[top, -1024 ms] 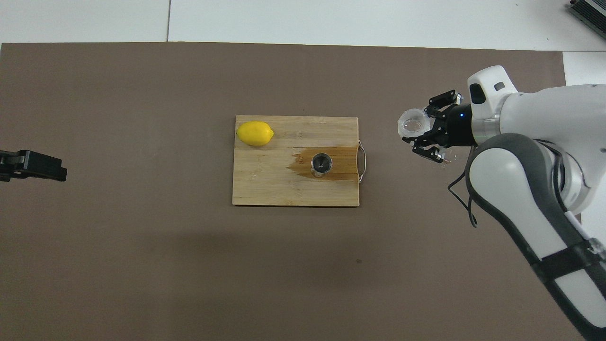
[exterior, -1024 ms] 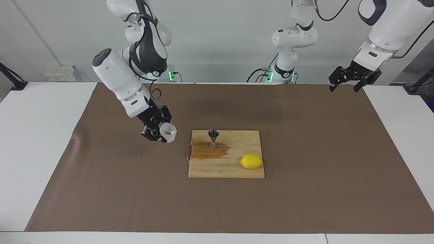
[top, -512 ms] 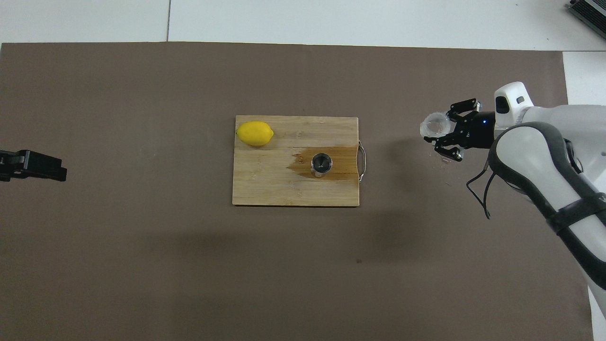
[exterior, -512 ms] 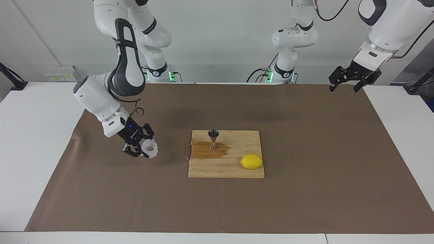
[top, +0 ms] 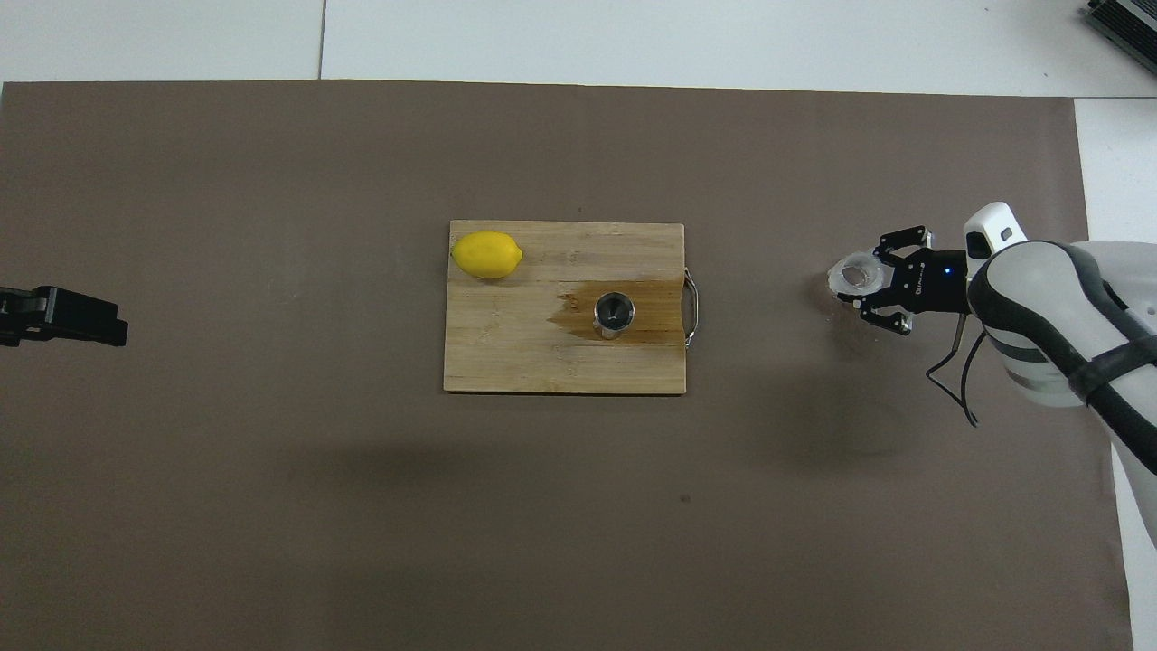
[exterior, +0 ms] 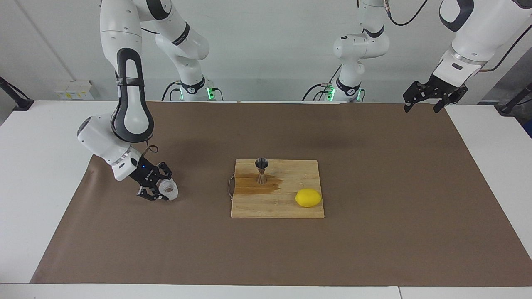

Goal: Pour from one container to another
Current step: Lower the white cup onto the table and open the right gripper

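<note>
Gripped between the closed fingers of the right end effector (exterior: 160, 192), the whitish bumpy cup (exterior: 169, 189) is held low over the brown mat (exterior: 374, 232) toward the right arm's end of the desk (exterior: 37, 166), well apart from the wooden cutting board (exterior: 277, 207); whether the cup touches the mat cannot be told. The cup is tilted, so that its mouth is seen from the side in the facing view. The steel jigger (exterior: 261, 170) is stood upright on the board, about midway between the board's long edges and close to the wire handle (exterior: 230, 187). A dark wet stain (exterior: 257, 187) is spread on the wood around the jigger's foot and up to the handle edge. A lemon (exterior: 308, 197) is laid on the board's corner farthest from the robots, toward the left arm's end. The left end effector (exterior: 423, 104) is kept open and raised over the mat's side at the left arm's end, where that arm waits.
</note>
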Controlling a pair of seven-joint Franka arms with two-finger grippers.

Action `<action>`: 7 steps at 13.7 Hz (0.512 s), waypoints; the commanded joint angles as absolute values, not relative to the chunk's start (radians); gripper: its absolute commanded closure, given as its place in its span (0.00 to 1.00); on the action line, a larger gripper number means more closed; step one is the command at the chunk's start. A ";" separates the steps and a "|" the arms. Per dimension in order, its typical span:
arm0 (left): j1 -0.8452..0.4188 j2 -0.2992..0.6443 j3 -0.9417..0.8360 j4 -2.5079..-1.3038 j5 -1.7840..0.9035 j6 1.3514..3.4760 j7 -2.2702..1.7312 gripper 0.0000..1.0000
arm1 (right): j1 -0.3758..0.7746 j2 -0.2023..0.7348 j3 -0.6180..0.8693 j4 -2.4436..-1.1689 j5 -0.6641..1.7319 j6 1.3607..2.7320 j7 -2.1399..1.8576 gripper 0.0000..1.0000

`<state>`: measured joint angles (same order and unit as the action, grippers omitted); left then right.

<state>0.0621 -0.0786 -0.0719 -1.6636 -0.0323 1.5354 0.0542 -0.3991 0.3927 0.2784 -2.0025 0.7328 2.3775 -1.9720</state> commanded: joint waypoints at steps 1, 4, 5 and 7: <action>0.081 -0.106 -0.084 -1.689 -0.038 1.531 0.066 0.00 | -0.423 0.382 0.293 -2.034 0.769 2.367 -2.049 0.49; 0.081 -0.106 -0.084 -1.690 -0.038 1.531 0.066 0.00 | -0.449 0.379 0.293 -2.069 0.769 2.358 -2.083 0.23; 0.081 -0.106 -0.084 -1.689 -0.038 1.531 0.066 0.00 | -0.456 0.377 0.293 -2.063 0.769 2.338 -2.085 0.00; 0.081 -0.106 -0.084 -1.690 -0.038 1.532 0.066 0.00 | -0.443 0.350 0.291 -2.054 0.767 2.326 -2.041 0.00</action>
